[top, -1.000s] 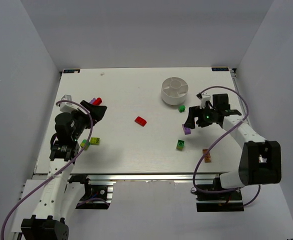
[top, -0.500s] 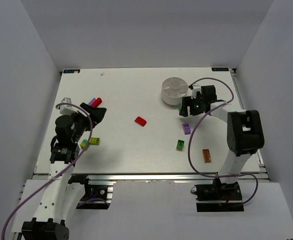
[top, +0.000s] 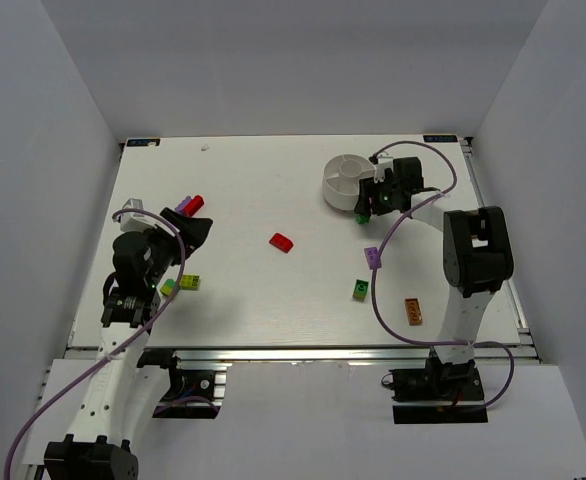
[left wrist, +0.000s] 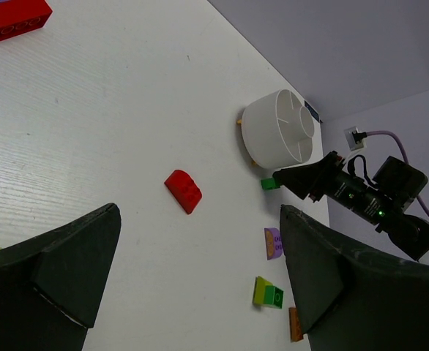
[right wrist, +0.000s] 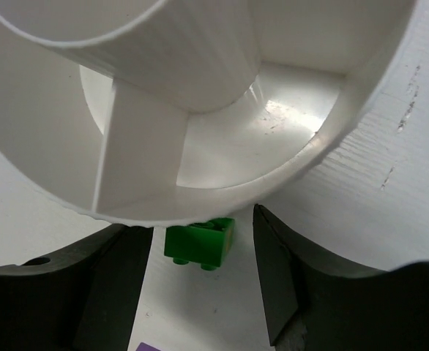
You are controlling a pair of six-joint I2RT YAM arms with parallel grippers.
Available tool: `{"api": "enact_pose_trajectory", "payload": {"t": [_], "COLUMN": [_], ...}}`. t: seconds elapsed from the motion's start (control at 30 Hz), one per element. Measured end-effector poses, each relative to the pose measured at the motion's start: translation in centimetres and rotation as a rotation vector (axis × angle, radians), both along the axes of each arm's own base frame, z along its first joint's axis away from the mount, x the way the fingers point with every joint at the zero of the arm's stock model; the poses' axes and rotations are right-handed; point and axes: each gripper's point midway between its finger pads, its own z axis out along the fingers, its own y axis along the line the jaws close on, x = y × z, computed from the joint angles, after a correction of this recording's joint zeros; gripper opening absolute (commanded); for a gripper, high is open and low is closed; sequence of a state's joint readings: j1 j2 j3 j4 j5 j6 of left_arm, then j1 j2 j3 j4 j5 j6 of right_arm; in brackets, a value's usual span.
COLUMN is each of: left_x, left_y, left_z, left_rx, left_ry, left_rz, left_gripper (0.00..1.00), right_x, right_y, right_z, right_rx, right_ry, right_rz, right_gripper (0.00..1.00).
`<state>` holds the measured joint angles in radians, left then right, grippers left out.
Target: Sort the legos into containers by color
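Note:
The round white dish (top: 345,181) stands at the back right; its wedge compartments look empty in the right wrist view (right wrist: 222,146). My right gripper (top: 370,205) is open at the dish's near rim, its fingers on either side of a green brick (right wrist: 200,243) that lies against the dish wall (top: 362,216). Loose on the table are a red brick (top: 282,242), a purple brick (top: 372,257), a green and yellow-green brick (top: 359,290) and an orange brick (top: 414,311). My left gripper (top: 189,226) is open and empty above the table's left side.
A red brick and a purple brick (top: 190,203) lie together just beyond my left gripper. Yellow-green bricks (top: 182,285) lie under the left arm. The left wrist view shows the red brick (left wrist: 183,191), the dish (left wrist: 280,135) and my right arm (left wrist: 361,197).
My right gripper has moved away from the purple brick, down and back to the dish's rim, and now straddles the green brick. The left arm has barely shifted.

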<state>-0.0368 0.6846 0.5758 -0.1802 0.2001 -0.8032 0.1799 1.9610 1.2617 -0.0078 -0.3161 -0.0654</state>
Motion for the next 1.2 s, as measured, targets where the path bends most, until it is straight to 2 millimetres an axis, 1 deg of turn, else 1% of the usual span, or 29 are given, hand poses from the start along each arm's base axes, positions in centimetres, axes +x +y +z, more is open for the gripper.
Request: {"api": "enact_pose_trajectory", "payload": {"t": [0.23,0.37,0.53,0.57,0.6,0.63,0.67,0.7,0.8,0.83,0.87,0.9,0.93,0.97,1.03,1.1,1.17,1.2], "left_x": [0.1,0.2,0.3,0.3,0.3,0.3,0.2,0.2,0.0,-0.1,-0.2,-0.3,-0.4,-0.5,-0.7,-0.9,-1.0,-1.0], "left_y": [0.0,0.0,0.0,0.0,0.0,0.0,0.0,0.0,0.0,0.0,0.0,0.0,0.0,0.0,0.1,0.2,0.2,0.2], "left_z": [-0.1,-0.4,-0.4,-0.4,-0.4,-0.4,-0.4,-0.3,0.2,0.4,0.6,0.8,1.0,1.1,1.4,1.5,1.7,1.8], "left_rx": [-0.001,-0.001,-0.001,-0.001,-0.001,-0.001,-0.001,-0.002,-0.007,-0.009,-0.01,-0.01,-0.01,-0.011,-0.01,-0.011,-0.016,-0.018], "left_ry": [0.003,0.015,0.015,0.015,0.015,0.015,0.014,0.011,-0.004,-0.011,-0.018,-0.025,-0.033,-0.039,-0.048,-0.05,-0.05,-0.053], "left_rz": [0.002,0.002,0.002,0.002,0.002,0.002,0.002,0.002,0.004,0.004,0.004,0.004,0.005,0.006,0.009,0.012,0.014,0.015], "left_gripper": [0.98,0.98,0.98,0.98,0.98,0.98,0.98,0.98,0.98,0.98,0.98,0.98,0.98,0.98,0.98,0.98,0.98,0.98], "right_x": [-0.3,-1.0,-1.1,-1.1,-1.1,-1.1,-1.1,-1.1,-1.1,-1.2,-1.2,-1.3,-1.6,-2.0,-3.1,-4.2,-4.9,-5.1], "right_y": [0.6,0.4,0.3,0.3,0.2,0.2,0.2,0.2,0.3,0.3,0.3,0.4,0.6,0.7,0.8,1.1,1.3,1.2], "right_z": [-0.3,-1.1,-1.3,-1.4,-1.4,-1.4,-1.4,-1.4,-1.4,-1.3,-1.3,-1.3,-1.3,-1.2,-0.7,0.8,3.6,5.4], "right_rx": [-0.001,-0.007,-0.011,-0.012,-0.014,-0.015,-0.015,-0.016,-0.019,-0.017,-0.016,-0.012,-0.004,0.004,0.027,0.055,0.091,0.11], "right_ry": [0.005,0.027,0.034,0.034,0.033,0.032,0.032,0.031,0.027,0.027,0.026,0.029,0.04,0.055,0.087,0.096,0.063,0.031], "right_rz": [0.012,0.01,0.007,0.007,0.008,0.01,0.011,0.012,0.019,0.022,0.027,0.033,0.043,0.053,0.079,0.11,0.142,0.157], "right_gripper": [0.62,0.62,0.6,0.57,0.52,0.52,0.47,0.46,0.35,0.28,0.17,0.11,0.09,0.04,0.0,0.0,0.0,0.0]}}
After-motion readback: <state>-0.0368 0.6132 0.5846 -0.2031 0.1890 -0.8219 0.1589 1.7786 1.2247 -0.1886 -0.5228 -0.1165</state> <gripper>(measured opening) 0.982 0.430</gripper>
